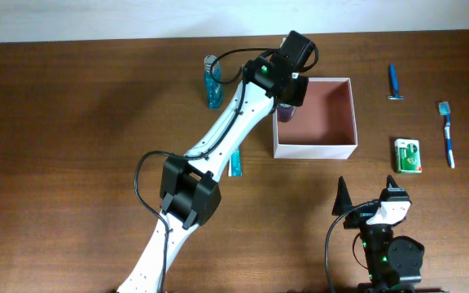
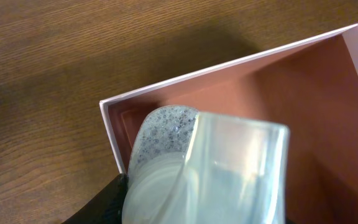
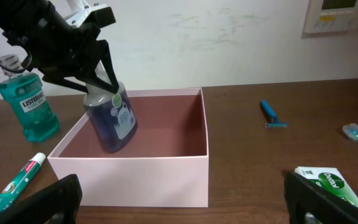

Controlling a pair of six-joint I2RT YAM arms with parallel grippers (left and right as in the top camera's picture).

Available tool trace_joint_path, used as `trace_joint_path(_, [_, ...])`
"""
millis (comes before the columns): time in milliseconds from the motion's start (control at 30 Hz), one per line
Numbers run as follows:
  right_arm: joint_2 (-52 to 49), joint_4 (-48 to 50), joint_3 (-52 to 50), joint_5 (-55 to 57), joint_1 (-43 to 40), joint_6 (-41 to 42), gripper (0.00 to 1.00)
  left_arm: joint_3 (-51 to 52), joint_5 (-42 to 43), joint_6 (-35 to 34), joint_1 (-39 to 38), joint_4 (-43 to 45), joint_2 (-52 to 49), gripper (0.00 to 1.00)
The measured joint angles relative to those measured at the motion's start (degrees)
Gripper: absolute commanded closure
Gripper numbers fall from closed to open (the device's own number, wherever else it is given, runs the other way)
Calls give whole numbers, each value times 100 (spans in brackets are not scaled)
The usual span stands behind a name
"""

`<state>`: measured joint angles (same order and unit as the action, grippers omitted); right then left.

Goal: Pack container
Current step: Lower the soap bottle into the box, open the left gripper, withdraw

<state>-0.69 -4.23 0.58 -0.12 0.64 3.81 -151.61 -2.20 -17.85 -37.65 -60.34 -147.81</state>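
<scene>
Left claw clenched on a tilted dark-blue plastic bottle, its base inside the left end of the square white-walled, pinkish-brown open container on the wooden bench. Right claw spread wide, empty, well apart.

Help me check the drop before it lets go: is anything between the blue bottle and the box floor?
Nothing visible. The left gripper holds the blue bottle tilted, its base below the rim at the container's left end, and the floor that shows is bare. The mouthwash and toothpaste tube sit outside the walls.
</scene>
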Motion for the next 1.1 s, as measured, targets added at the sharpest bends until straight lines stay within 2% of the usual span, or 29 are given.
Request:
trace_joint_path(33, [0,0,0,0,0,4,1,0,0,0,0,0,-7,50])
trace_joint_path(167, [0,0,0,0,0,2,1,0,0,-17,0,4,-7,50])
trace_joint_path(267, [0,0,0,0,0,4,1,0,0,-20,0,15,-7,43])
trace_joint_path(733, [0,0,0,0,0,2,1,-138,2,31,0,278,-7,37])
trace_joint_path(967, [0,0,0,0,0,4,1,-1565,2,227,52,-105,-7,36])
trace_joint_path(1100, [0,0,0,0,0,0,1,-2649,4,295,299,-763,42,37])
